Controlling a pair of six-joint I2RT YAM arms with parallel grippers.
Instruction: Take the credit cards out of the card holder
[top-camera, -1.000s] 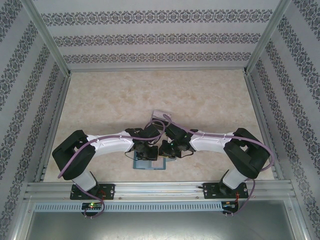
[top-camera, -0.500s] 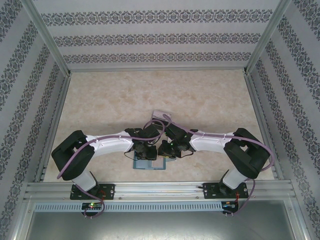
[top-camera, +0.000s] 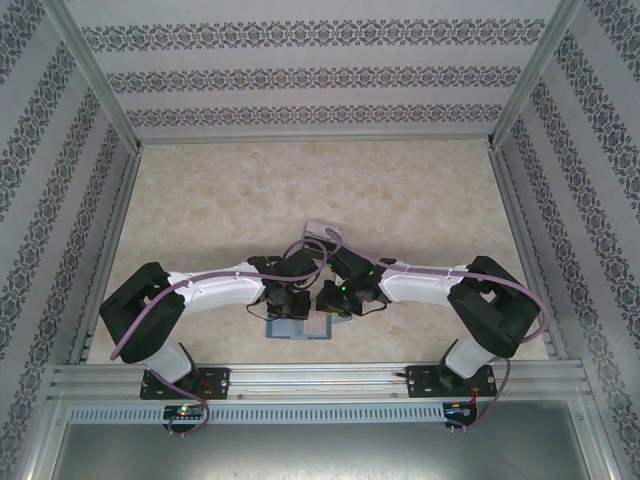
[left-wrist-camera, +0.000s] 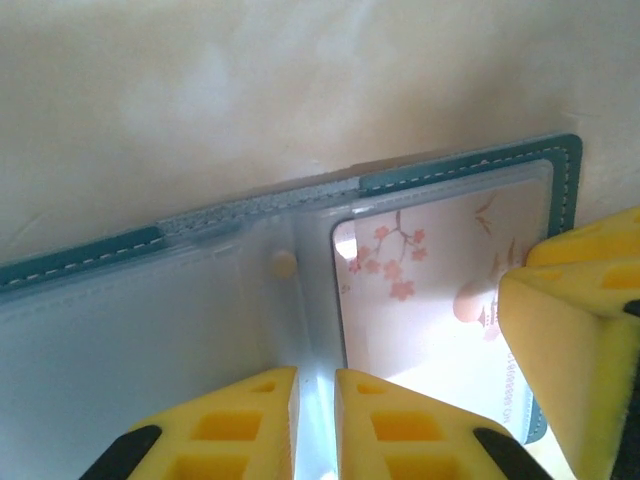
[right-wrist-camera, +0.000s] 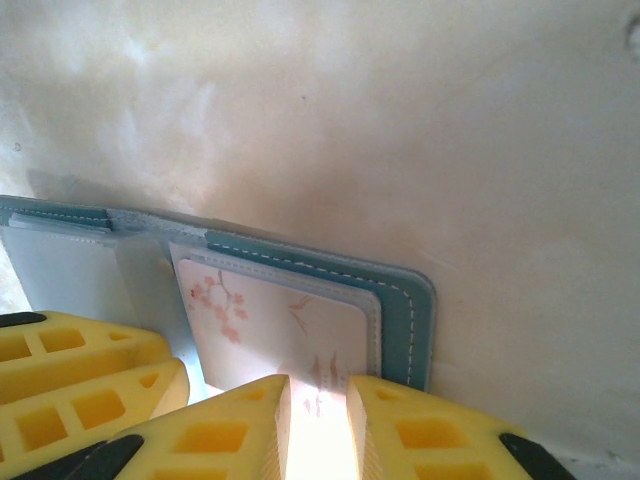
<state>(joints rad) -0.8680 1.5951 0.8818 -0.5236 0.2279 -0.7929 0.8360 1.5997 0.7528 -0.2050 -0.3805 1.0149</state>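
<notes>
Nearest you, both arms bent inward from their bases, their wrists side by side over the card holder (top-camera: 290, 330), which lay open and flat on the table (top-camera: 420, 200).

Your left gripper (left-wrist-camera: 315, 425) stood over the holder's centre fold. Its yellow fingertips were almost pressed together, with a thin slit between them. Whether they pinched the clear sleeve there could not be told.

Your right gripper (right-wrist-camera: 318, 430) sat at the holder's right half, fingertips narrowly apart astride the near edge of the pale credit card (left-wrist-camera: 430, 270). Whether they gripped it could not be told.

That card, printed with pink blossoms, lay in the holder's right pocket, framed by teal stitched edging. A small round stud (left-wrist-camera: 285, 263) sat on the fold, and the holder's left pocket looked grey-blue.

Beyond the holder, just behind the wrists, a clear plastic box (top-camera: 320, 233) rested on the table.
</notes>
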